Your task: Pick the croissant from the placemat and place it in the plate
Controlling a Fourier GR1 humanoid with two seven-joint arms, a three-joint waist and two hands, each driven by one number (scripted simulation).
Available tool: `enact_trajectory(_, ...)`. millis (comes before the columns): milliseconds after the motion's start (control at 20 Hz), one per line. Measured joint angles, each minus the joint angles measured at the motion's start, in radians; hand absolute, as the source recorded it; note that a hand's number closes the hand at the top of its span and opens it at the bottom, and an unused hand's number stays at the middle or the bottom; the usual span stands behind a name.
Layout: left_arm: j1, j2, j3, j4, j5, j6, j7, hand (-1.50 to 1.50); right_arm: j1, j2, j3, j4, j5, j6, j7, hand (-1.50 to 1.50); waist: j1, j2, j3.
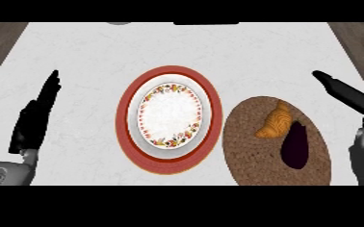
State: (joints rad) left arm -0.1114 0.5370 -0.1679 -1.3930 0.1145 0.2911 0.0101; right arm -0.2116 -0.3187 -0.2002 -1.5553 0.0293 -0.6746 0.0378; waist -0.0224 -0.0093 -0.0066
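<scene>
Head view: we log the croissant (274, 121) lying on the round woven placemat (245, 144) at the right of the white tabletop (78, 57), its lower end just beside a dark purple eggplant (295, 146) on the same mat, with no hand touching it. We note the plate (169, 116), white with a floral rim, sitting on a red round mat (128, 139) at centre, just left of the placemat and holding nothing. We see the left hand (34, 118) at the left edge and the right hand (341, 90) at the right edge, both with fingers straight and holding nothing, well apart from the croissant.
</scene>
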Motion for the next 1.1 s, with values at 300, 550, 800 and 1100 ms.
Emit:
enact_trajectory(300,0.068,0.009,-0.017,-0.018,-0.019,-0.015,-0.066,0.00,0.050,0.204,0.035,-0.078,0.225,-0.389,-0.115,-1.50,0.025,0.000,0.002)
enact_trajectory(550,0.121,0.009,-0.011,-0.029,-0.023,-0.024,-0.128,0.00,0.148,0.283,0.240,-0.114,0.381,-0.555,-0.057,-1.50,0.033,0.002,0.001)
enact_trajectory(800,0.153,0.015,-0.002,-0.042,-0.023,-0.029,-0.150,0.00,0.265,0.308,0.332,-0.064,0.495,-0.557,0.100,-1.50,0.031,0.006,-0.001)
enact_trajectory(1100,0.169,0.014,0.001,-0.057,-0.029,-0.025,-0.155,0.00,0.359,0.316,0.346,-0.027,0.622,-0.460,0.324,-1.50,0.029,0.011,-0.004)
